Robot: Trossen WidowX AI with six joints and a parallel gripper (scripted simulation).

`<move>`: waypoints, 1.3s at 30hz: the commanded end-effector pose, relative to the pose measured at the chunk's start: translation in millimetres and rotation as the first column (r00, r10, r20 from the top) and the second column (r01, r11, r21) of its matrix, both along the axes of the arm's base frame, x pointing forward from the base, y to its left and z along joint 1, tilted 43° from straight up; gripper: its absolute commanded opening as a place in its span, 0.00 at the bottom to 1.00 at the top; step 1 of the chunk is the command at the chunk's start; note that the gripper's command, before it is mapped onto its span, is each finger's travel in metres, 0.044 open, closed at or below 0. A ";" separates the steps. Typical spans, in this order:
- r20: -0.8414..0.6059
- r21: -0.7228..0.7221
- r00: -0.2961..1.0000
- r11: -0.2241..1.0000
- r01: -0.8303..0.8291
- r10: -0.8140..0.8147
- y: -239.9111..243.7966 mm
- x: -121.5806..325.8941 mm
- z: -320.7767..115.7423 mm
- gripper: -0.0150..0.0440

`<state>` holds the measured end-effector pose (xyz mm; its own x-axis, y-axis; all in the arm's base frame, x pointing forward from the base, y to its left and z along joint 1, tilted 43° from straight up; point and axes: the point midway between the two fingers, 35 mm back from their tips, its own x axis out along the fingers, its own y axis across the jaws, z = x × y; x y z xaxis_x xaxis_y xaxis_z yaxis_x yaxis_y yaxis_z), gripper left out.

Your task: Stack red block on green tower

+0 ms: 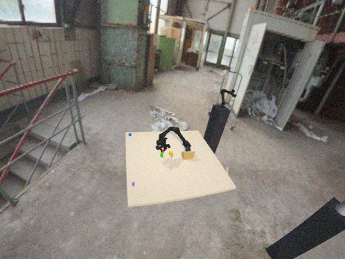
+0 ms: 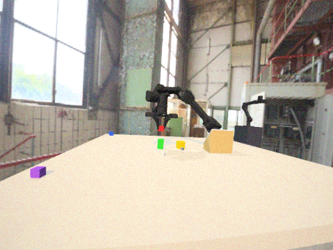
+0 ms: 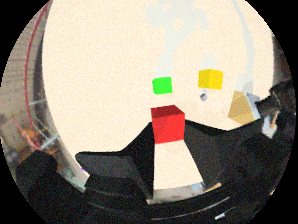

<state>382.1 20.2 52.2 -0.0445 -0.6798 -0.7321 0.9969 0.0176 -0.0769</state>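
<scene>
The red block [image 1: 163, 151] [image 2: 161, 128] [image 3: 168, 126] is held up between the fingertips. My gripper [image 2: 161, 128] [image 3: 164, 122] is shut on it. The green tower [image 1: 161, 155] [image 2: 160, 144] [image 3: 162, 85] stands upright on the table. In the exterior view the red block is above the tower, with a gap between them. In the wrist view the tower shows beyond the red block, apart from it.
A yellow block [image 1: 170, 153] [image 2: 180, 144] [image 3: 210, 79] stands right of the tower, with a small grey cube [image 2: 182, 149] [image 3: 203, 97] by it. A tan wedge [image 1: 188, 155] [image 2: 220, 142] [image 3: 241, 106] is further right. A purple block [image 1: 133, 183] [image 2: 38, 172] and a blue block [image 1: 129, 134] [image 2: 111, 134] lie far off.
</scene>
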 end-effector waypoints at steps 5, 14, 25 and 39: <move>0.003 0.001 1.000 1.000 0.001 -0.001 -26.5 -11.5 27.7 0.25; 0.003 0.000 1.000 1.000 0.001 -0.001 -43.3 -13.8 9.4 0.25; 0.004 -0.002 1.000 1.000 0.002 -0.002 -63.7 -15.1 -12.7 0.25; 0.004 -0.002 1.000 1.000 0.002 -0.002 -65.5 -15.3 -14.6 0.25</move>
